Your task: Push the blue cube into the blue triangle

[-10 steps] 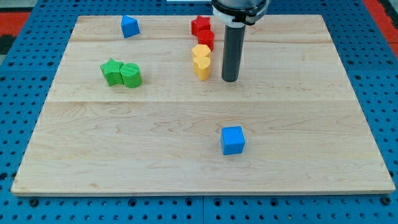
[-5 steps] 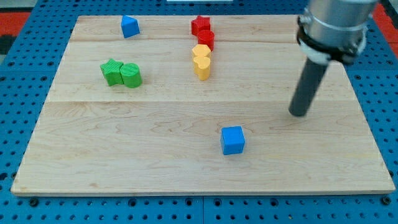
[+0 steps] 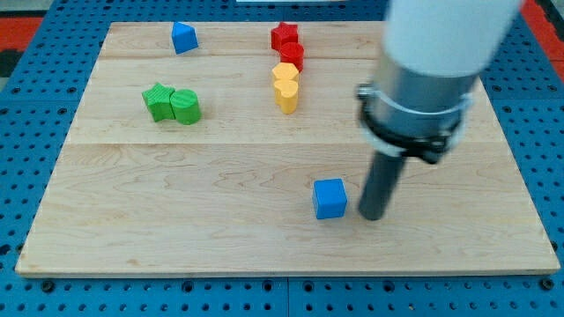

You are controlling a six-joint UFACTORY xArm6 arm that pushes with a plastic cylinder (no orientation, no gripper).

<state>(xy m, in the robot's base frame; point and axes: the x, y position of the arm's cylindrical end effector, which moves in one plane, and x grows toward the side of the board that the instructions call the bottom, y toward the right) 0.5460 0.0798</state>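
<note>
Camera view, L to R: blue triangle point(image 3: 183, 37) sits far up-left of my tip, w/ green blocks point(image 3: 172, 104) between but lower. Blue cube point(image 3: 330, 198) is just left of my tip point(image 3: 371, 216), small gap, not touching. No gripper here, just a plain rod.

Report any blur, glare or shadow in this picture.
Camera view: the arm's pale upper body is soft, likely motion blur; my tip beside the blue cube is blurred too; blocks like the blue triangle are crisp; lighting even, shadows faint, no glare on the board.
</note>
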